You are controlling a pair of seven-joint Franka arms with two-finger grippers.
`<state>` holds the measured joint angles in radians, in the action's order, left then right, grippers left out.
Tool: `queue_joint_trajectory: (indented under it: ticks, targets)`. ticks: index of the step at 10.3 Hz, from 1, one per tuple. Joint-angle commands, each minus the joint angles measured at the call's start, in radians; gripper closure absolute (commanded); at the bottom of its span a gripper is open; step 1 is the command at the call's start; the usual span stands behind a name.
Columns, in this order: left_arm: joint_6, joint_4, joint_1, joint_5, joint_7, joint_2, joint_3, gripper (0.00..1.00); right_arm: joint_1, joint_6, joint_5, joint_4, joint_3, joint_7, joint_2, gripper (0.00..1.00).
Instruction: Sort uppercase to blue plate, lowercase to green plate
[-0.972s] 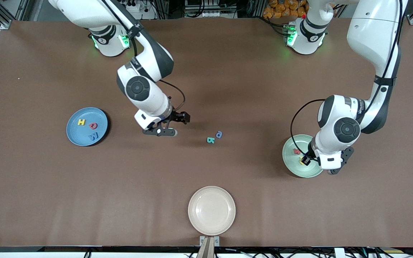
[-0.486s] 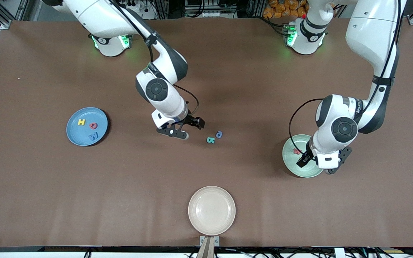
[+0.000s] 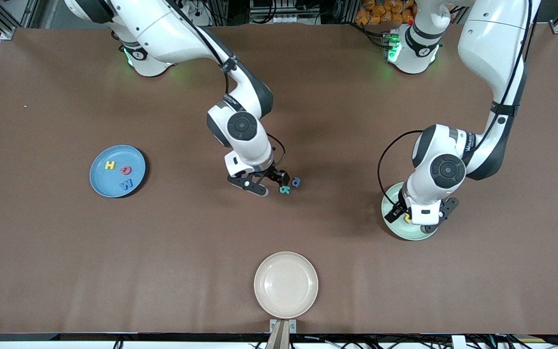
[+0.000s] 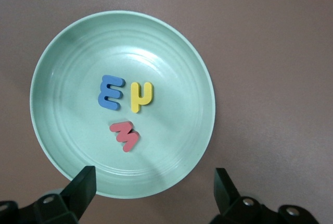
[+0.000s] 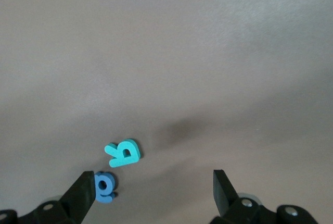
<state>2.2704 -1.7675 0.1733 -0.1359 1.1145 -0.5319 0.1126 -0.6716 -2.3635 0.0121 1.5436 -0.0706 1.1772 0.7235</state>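
At the right arm's end of the table, the blue plate (image 3: 117, 171) holds three letters. Mid-table, the right hand (image 3: 265, 184) hangs spread beside the teal letter (image 3: 285, 190); it should straddle that alone, sparing the small blue letter (image 3: 296, 182). Over the green plate (image 3: 399, 228) with three letters, the left hand (image 3: 417, 213) hangs released.

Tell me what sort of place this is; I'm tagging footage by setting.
Most likely a robotics lab bench: two white robot arms are bolted along one edge of a brown-covered table, with aluminium framing and cabling past them. Foam letters lie sorted on a blue plate and a green plate.
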Motion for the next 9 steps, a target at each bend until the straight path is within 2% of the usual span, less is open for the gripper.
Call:
queue_joint_trajectory:
  ticks: [1, 3, 5, 9]
  targets:
    - [-0.02, 0.022, -0.005, -0.004, -0.005, 0.006, 0.001, 0.0, -0.068, 0.05, 0.043, -0.111, 0.057, 0.045, 0.071, 0.02]
    - [-0.02, 0.025, -0.012, -0.004, -0.013, 0.004, 0.001, 0.0, -0.079, 0.049, 0.112, -0.131, 0.063, 0.044, 0.097, 0.02]
    - [-0.02, 0.04, -0.02, 0.034, -0.016, 0.004, 0.001, 0.0, -0.088, 0.035, 0.123, -0.171, 0.063, 0.007, 0.137, 0.02]
    - [-0.02, 0.066, -0.026, 0.093, -0.016, -0.002, -0.001, 0.0, -0.074, 0.006, 0.118, -0.174, 0.063, -0.062, 0.136, 0.02]
